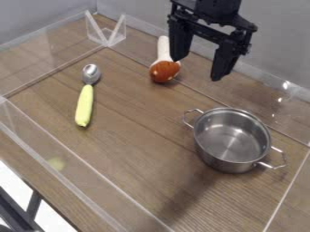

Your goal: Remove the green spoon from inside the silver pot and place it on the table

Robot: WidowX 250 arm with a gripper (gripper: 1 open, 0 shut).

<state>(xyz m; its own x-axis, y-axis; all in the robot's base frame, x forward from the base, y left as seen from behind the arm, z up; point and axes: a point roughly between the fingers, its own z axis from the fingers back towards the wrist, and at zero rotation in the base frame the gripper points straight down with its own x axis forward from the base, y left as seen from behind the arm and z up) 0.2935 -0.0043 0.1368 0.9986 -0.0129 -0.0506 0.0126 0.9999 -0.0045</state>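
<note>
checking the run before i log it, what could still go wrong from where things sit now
1. The yellow-green-handled spoon with a round silver bowl already lies on the brown wood-grain table, outside the shiny steel pot. Another grasp attempt would likely only disturb it.

2. The open black tool hangs close beside the red-brown rounded object with a cream stem. Descending or sweeping sideways could knock it.

3. The clear acrylic wall is hard to see, so a wide retreat might clip it.
</note>
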